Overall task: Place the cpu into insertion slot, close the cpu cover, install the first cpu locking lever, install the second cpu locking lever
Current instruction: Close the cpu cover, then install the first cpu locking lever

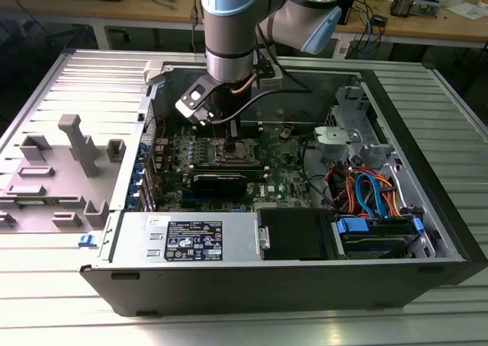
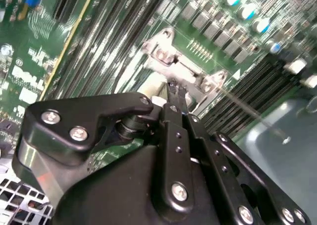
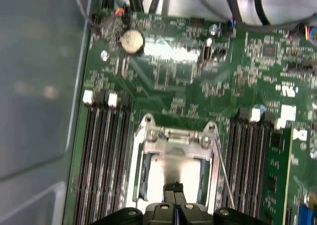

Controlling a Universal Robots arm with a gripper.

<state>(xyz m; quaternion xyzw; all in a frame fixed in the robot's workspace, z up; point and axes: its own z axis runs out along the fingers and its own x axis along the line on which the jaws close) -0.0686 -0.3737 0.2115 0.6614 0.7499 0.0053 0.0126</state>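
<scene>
Fingers [image 2: 173, 116] pinched together, nothing visible between them, tips down at the slot [image 2: 181, 71] in the second wrist view. First wrist view: gripper [image 3: 173, 187] over the cpu [image 3: 192, 178], framed by the cover [image 3: 174, 140]. Exterior view: arm [image 1: 229, 33] reaches into the case [image 1: 305, 281].

Exterior high, wide; wrist views close (insertion slot [image 3: 132, 165])
</scene>
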